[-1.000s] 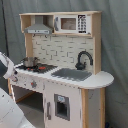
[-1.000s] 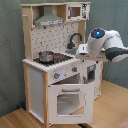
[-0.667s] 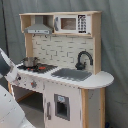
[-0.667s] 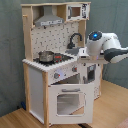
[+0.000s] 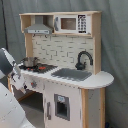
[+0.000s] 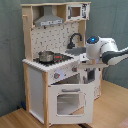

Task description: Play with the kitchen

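I cannot tell how the white robot arm's gripper [image 6: 89, 75] is set as it hangs beside the one tall white and light-wood toy kitchen [image 6: 55, 75], by its counter edge. That kitchen carries one small metal pot [image 6: 46, 56], one black curved faucet [image 5: 83, 59], one grey sink [image 5: 71, 74] and one windowed oven door [image 6: 71, 101]. It stands on a light wooden floor [image 6: 112, 107] before a grey-green curtain [image 5: 114, 45].

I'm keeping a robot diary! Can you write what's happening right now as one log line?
arm: beside the kitchen, at counter height | pot: on stovetop | oven door: open | gripper: cannot be told

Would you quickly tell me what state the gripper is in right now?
Gripper: cannot be told; the arm sits beside the kitchen.
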`<state>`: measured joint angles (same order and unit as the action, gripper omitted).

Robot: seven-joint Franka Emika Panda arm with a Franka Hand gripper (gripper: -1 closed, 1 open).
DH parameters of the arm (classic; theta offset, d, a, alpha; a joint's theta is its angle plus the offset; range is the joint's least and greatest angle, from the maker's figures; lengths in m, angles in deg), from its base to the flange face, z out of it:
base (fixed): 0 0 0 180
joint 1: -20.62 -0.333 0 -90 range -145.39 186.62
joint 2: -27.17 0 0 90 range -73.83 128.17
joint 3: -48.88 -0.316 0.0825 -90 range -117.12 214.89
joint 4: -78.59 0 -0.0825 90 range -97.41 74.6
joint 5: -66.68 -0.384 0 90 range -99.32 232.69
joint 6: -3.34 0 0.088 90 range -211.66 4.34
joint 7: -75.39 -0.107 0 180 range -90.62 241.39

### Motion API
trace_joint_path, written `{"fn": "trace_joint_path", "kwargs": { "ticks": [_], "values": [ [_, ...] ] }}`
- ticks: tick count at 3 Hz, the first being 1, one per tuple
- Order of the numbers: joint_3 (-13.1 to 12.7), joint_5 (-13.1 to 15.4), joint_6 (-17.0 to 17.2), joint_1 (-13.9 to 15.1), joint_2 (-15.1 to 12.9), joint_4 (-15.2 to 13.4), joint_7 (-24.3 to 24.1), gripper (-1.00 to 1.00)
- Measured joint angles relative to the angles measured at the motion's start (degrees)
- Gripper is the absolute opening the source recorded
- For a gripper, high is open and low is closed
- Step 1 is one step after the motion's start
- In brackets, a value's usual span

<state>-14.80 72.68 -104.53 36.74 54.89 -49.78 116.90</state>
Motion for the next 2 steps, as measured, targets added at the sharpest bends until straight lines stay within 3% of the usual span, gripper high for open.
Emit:
{"fn": "trace_joint_path", "kwargs": {
  "ticks": [1,2],
  "values": [
    [0.72,-0.96,-3.64,0.02,-1.19,-1.6,4.43,1.0],
    [0.73,-0.99,-4.08,0.03,-1.45,-1.72,4.85,1.0]
  ]
}}
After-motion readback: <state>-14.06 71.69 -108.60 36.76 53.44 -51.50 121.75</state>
